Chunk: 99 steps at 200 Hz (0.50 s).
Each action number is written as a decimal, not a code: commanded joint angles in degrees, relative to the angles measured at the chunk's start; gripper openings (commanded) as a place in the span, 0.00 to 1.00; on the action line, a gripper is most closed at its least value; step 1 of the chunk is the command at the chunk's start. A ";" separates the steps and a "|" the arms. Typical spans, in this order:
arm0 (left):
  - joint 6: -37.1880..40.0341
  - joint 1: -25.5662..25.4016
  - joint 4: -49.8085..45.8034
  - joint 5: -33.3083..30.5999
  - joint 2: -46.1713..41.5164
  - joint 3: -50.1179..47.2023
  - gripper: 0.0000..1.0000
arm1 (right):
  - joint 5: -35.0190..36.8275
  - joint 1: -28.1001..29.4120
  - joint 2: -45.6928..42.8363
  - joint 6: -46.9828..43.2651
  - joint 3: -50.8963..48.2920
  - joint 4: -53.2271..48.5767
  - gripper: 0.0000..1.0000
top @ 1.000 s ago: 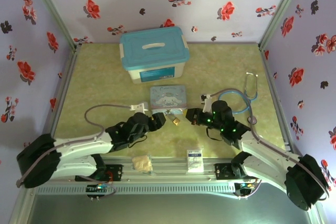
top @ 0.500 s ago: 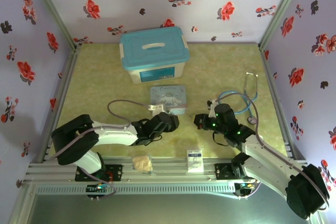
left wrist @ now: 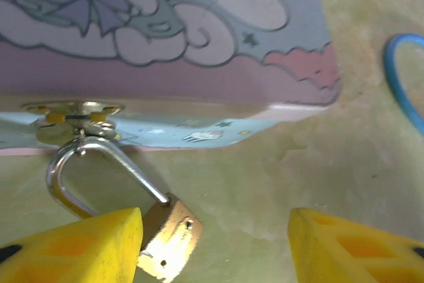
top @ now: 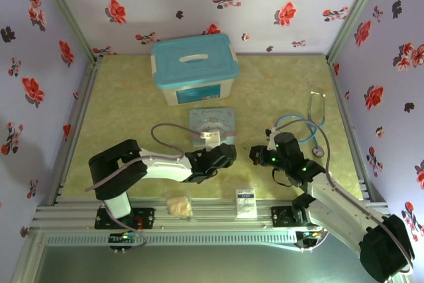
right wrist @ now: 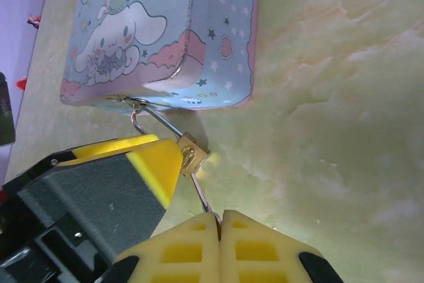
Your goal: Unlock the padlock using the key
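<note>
The small brass padlock (left wrist: pixel 169 240) hangs by its silvery shackle (left wrist: pixel 99 157) from the hasp of the pale blue cartoon tin (left wrist: pixel 199 97) and rests on the table. My left gripper (left wrist: pixel 215 243) is open around it. Its left finger (left wrist: pixel 86 250) touches the padlock's side and the right finger (left wrist: pixel 351 243) stands well apart. In the right wrist view my right gripper (right wrist: pixel 220 215) is shut on the thin dark key (right wrist: pixel 201 190), whose tip meets the padlock (right wrist: pixel 192 154) at its lower end. From above, both grippers (top: pixel 228 154) (top: pixel 255 156) meet just in front of the tin (top: pixel 212 124).
A white storage box with a teal lid (top: pixel 194 67) stands behind the tin. A blue-tubed stethoscope (top: pixel 311 120) lies at the right. A small white card box (top: pixel 246 202) and a beige lump (top: pixel 178 206) sit by the front rail.
My left arm has folded and carried its gripper right, up to the padlock at the tin's front. The right gripper has drawn back slightly to the right, still shut.
</note>
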 commanded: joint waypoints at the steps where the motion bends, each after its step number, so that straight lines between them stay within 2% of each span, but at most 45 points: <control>1: -0.39 -0.19 -4.26 -3.00 2.64 1.25 0.59 | -1.24 -0.62 -0.92 -1.45 -0.49 -0.75 0.00; 38: 0.15 -0.32 -8.84 -4.07 2.26 2.74 0.57 | -1.78 -0.96 -0.82 -1.34 -1.23 0.01 0.00; 99: -0.87 -0.38 -9.09 -4.67 -2.17 -0.33 0.55 | -1.88 -1.32 -0.50 -1.28 -1.98 0.85 0.00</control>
